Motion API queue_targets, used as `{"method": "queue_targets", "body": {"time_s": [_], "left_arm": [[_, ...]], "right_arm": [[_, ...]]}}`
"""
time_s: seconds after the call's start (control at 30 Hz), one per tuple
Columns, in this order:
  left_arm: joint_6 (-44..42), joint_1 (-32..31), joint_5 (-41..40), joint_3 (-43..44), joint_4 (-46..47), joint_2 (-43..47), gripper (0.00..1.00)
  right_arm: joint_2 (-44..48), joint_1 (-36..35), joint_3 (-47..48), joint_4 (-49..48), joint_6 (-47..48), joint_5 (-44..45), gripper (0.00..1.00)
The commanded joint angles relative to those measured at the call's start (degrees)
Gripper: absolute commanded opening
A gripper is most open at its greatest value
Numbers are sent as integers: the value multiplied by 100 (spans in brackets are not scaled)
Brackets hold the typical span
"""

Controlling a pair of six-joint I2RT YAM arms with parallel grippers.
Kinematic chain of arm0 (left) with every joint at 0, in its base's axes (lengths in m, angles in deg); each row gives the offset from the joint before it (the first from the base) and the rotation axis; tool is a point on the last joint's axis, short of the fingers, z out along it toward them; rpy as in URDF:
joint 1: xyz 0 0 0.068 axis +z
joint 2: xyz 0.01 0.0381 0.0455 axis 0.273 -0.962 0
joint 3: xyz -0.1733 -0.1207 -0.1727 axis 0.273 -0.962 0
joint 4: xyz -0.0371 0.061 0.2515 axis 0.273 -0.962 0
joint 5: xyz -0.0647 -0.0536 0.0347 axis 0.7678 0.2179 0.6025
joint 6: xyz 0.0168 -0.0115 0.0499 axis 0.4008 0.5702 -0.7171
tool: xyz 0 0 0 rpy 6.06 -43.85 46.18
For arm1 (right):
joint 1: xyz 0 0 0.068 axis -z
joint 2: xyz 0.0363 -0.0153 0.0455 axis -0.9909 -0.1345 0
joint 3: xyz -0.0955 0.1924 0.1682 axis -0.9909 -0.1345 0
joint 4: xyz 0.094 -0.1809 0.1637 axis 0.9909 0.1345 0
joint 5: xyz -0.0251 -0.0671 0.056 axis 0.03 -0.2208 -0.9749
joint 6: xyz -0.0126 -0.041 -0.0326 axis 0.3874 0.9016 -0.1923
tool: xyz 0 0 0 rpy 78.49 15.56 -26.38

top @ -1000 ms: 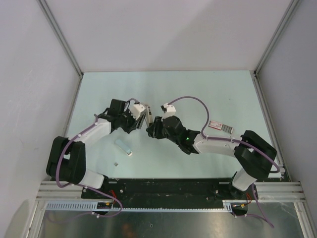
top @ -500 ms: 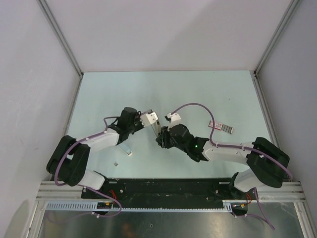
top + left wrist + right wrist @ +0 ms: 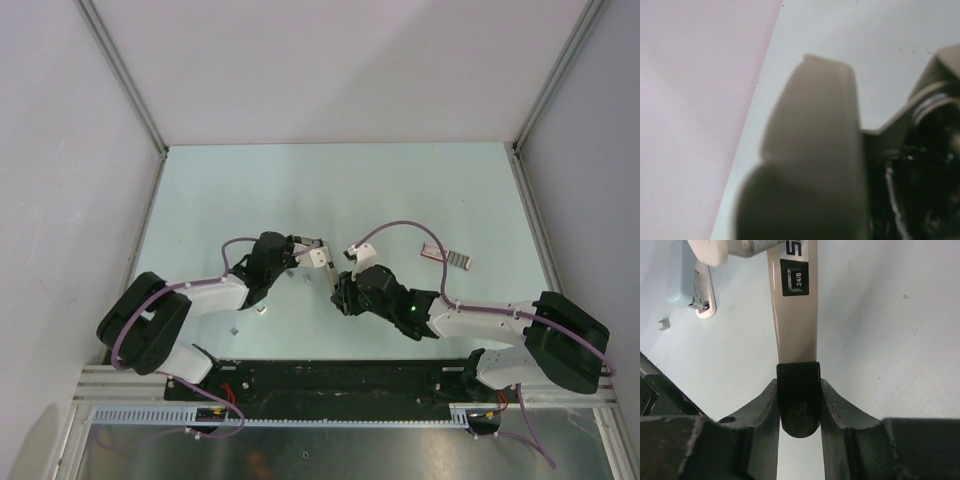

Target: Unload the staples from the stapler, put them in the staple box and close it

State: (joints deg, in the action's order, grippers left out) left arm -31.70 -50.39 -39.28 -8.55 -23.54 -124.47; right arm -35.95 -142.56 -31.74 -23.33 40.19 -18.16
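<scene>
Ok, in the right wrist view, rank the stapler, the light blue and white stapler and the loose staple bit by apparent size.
1. stapler, largest, though nearest the camera, which inflates it.
2. light blue and white stapler.
3. loose bit, tiny.

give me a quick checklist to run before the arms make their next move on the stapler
1. Right gripper clamped on the stapler: ok, it presses both sides of the black end.
2. Left gripper holding the stapler's far end: cannot tell. It is shut there, but its wrist view is blurred.
3. Staples out: cannot tell, though a loose bit lies on the table. Whether any are left inside: cannot tell.
4. Loose staple bit clear of both grippers: ok.
5. Pinkish-grey piece clear of both grippers: ok, it lies off to the right.
</scene>
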Motion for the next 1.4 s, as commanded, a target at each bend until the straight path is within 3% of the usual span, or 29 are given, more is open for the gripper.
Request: {"method": "queue_targets", "body": {"time_s": [0.0,0.13,0.3,0.4,0.53,0.73,0.9,1.07,1.37], "left_arm": [[-139,-142,-461,-43,425,126,8],[640,-274,33,379,-799,476,11],[1928,-283,1890,1222,-2773,920,26],[2199,-292,2907,1399,-3254,1170,34],[2321,-287,3600,1492,-3516,1377,43],[3053,157,3819,1848,-3612,1432,46],[3994,1357,4212,2371,-3653,1358,47],[4308,2311,4576,2513,-3896,1424,47],[4026,2489,3958,2088,-4140,2029,48]], "right_arm": [[229,61,6,-379,-91,404,0],[255,299,144,-748,-281,295,0],[267,628,449,-1151,-571,348,0],[207,754,715,-1263,-634,355,0],[70,879,1132,-1144,-538,389,0],[-139,1273,1464,-503,-256,433,0],[-702,1720,1842,237,3,254,0],[-1788,1821,2828,1561,296,491,0],[-2940,1497,3975,2867,519,1220,0]]}}
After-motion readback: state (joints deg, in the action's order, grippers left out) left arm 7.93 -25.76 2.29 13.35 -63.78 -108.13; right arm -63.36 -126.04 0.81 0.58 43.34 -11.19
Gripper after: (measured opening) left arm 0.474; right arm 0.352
